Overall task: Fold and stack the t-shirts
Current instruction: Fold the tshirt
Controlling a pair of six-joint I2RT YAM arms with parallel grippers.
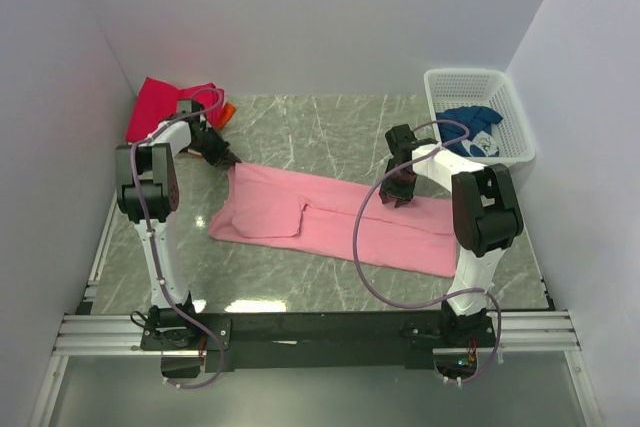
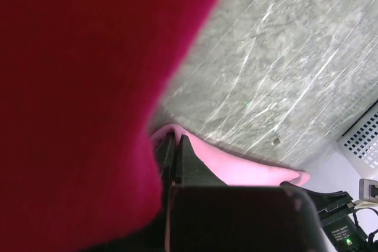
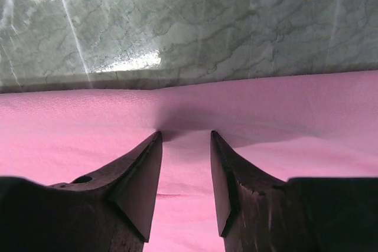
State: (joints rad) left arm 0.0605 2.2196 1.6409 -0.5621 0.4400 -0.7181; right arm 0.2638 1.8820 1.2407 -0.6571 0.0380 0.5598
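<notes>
pink tee [image 1: 330,217] lies flat across the middle, from 9 to 4 o'clock. left claw [image 2: 175,141], at its 10 o'clock corner, is narrow, pinching the pink edge. right claw [image 3: 184,137] is half wide, tips pressed on the tee's far edge. red tee [image 1: 160,105] is at 10 o'clock, blue tee [image 1: 468,125] in the basket [image 1: 470,76] at 2

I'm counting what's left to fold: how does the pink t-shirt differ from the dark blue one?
The pink t-shirt lies spread long across the table; the dark blue t-shirt sits bunched in the white basket. The pink t-shirt is plain; the dark blue t-shirt shows white print. Both are cloth, not yet stacked.
</notes>
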